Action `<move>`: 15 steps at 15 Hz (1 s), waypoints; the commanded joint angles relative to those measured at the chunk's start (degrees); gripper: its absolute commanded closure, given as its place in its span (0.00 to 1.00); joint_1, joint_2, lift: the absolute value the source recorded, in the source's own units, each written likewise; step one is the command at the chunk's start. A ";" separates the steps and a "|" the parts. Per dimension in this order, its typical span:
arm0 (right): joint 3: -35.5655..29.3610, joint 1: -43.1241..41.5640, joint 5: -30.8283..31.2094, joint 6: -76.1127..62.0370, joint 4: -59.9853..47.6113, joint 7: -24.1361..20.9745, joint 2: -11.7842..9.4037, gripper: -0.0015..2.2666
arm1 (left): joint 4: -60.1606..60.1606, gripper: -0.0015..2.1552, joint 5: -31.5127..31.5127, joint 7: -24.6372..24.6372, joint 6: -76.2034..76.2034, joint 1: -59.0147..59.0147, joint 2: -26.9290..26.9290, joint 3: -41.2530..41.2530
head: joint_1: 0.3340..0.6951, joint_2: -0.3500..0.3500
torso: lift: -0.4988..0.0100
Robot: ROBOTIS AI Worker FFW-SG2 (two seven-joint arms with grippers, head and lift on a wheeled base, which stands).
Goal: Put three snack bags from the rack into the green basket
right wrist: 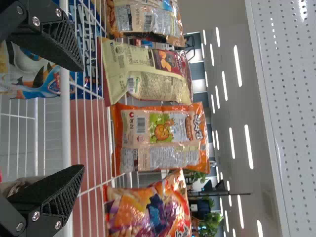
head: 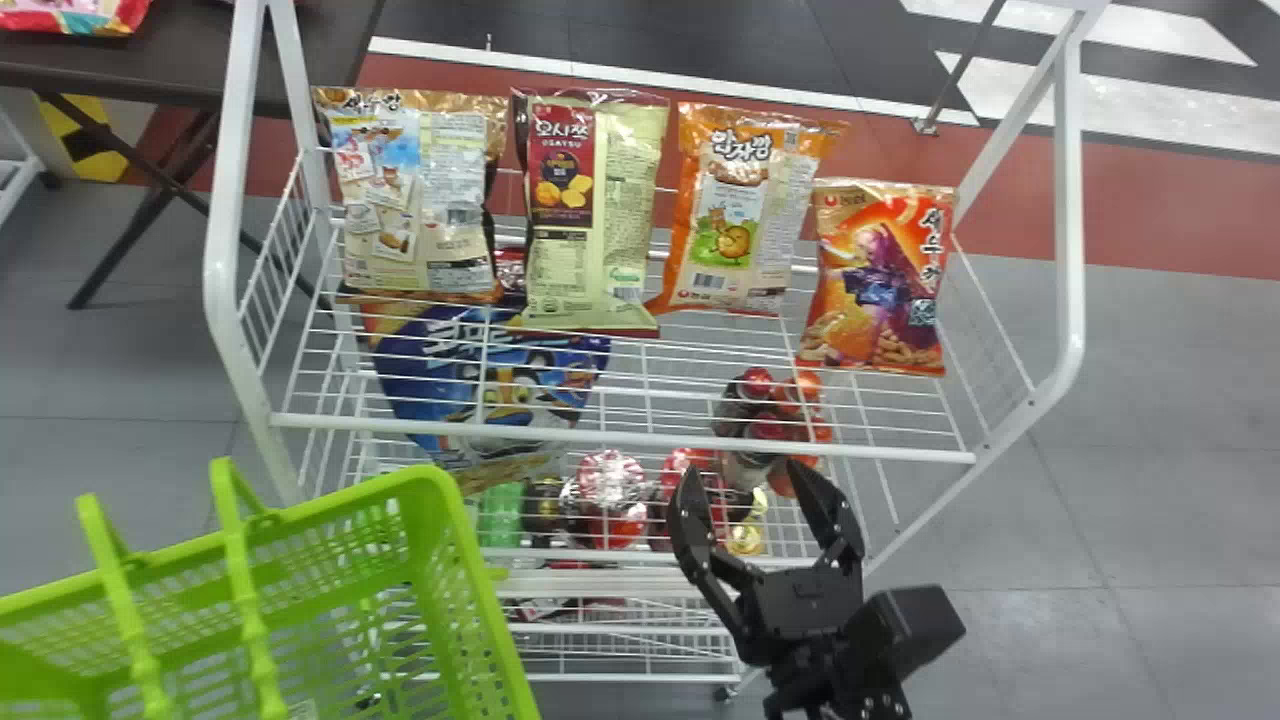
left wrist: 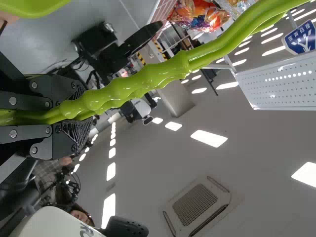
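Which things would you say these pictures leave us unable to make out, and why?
- Green basket: near end, cut off by the head view's bottom edge.
- Blue bag: top, hidden in the head view by the beige bag.
- Pink bag: far part, cut off by the head view's top edge.
- Lower goods: full outlines, broken up in the head view by the rack.

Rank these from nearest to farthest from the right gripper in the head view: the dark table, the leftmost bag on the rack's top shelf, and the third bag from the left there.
1. Third bag: ahead of the right gripper.
2. Leftmost bag: at the row's left end.
3. Dark table: upper left, past the leftmost bag.
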 commanded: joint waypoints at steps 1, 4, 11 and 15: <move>2.61 -4.33 0.73 4.33 -0.20 -0.81 -0.07 0.05 | -0.20 1.00 -0.01 0.00 0.14 0.00 0.23 -0.02 | 1.00 0.28 | 0.98; 7.00 -10.92 2.66 13.30 -0.28 -2.66 0.02 0.05 | -0.28 1.00 -0.10 -0.17 0.14 0.00 0.41 -0.02 | 1.00 0.37 | 0.98; 15.70 -28.94 3.19 22.09 8.77 -7.58 0.95 0.05 | -0.20 1.00 -1.16 0.00 0.14 0.00 0.41 -1.34 | 1.00 0.61 | 0.98; 18.86 -38.87 1.78 19.80 19.58 -9.08 0.95 0.05 | -0.02 1.00 -1.77 0.18 0.32 -0.09 0.85 -2.04 | 1.00 0.66 | 0.98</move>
